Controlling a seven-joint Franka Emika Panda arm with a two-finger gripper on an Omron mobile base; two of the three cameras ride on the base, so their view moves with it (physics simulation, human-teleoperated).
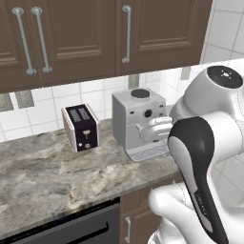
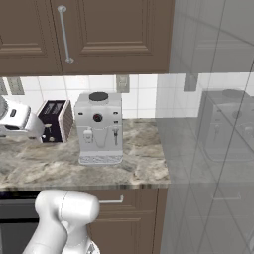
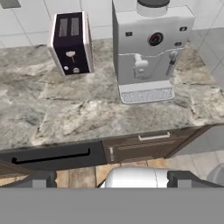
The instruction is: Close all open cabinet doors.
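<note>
Marble counter (image 3: 87,113) edge faces gripper (image 3: 112,181), jaws spread wide, holding nothing.

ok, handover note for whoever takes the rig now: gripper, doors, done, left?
Gripper: open, empty, looking down at the counter with the toaster and coffee machine.
Doors: upper cabinet doors above the counter all look shut flush. The lower cabinet door right of the dishwasher looks shut too.
Done: no open door can be made out in these views.
Left: check the cabinets outside these views and close any open door.
</note>
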